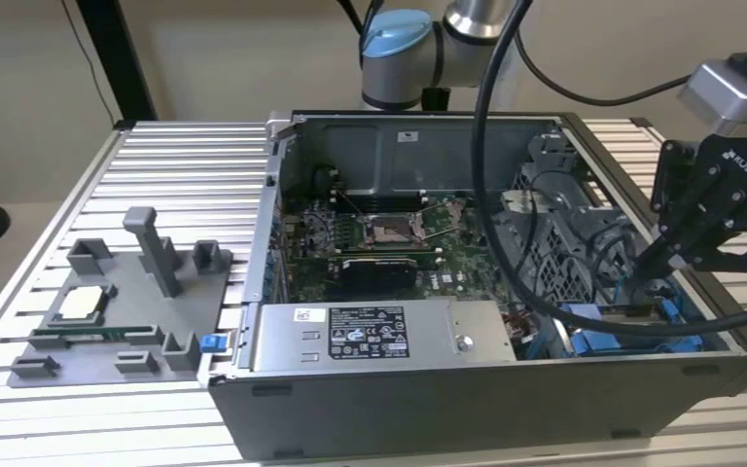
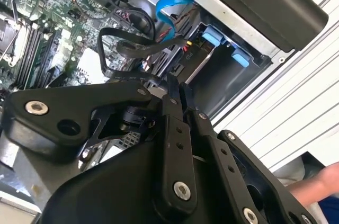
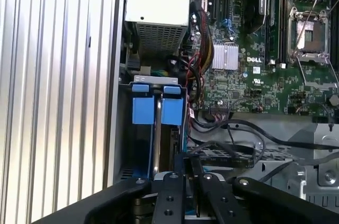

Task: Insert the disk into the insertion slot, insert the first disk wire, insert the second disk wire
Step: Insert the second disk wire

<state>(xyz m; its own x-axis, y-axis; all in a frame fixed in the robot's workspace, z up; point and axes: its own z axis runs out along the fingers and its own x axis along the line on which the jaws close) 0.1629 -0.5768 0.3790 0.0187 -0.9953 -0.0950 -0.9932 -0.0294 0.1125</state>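
The disk (image 1: pixel 617 341), silver in its blue frame, sits down inside the insertion slot (image 1: pixel 685 321) at the case's front corner on the exterior view's right. Its blue tabs (image 3: pixel 158 108) and silver side (image 2: pixel 197 64) show in both wrist views. My gripper (image 1: pixel 649 265) reaches into the case just above the disk. Its fingertips (image 2: pixel 173 87) are pressed together, shut on the end of a black disk wire (image 2: pixel 114 73) that loops back toward the motherboard. Another black wire (image 2: pixel 143 49) runs to the disk's rear edge, with a blue cable (image 2: pixel 168 6) beyond it.
The case holds a grey power supply (image 1: pixel 373 336) at the front and the motherboard (image 1: pixel 373 233) behind. A grey fixture (image 1: pixel 114 311) with parts stands on the slatted table (image 1: pixel 179 165) at the exterior view's left. A person's hand (image 2: pixel 320 181) is beside the case.
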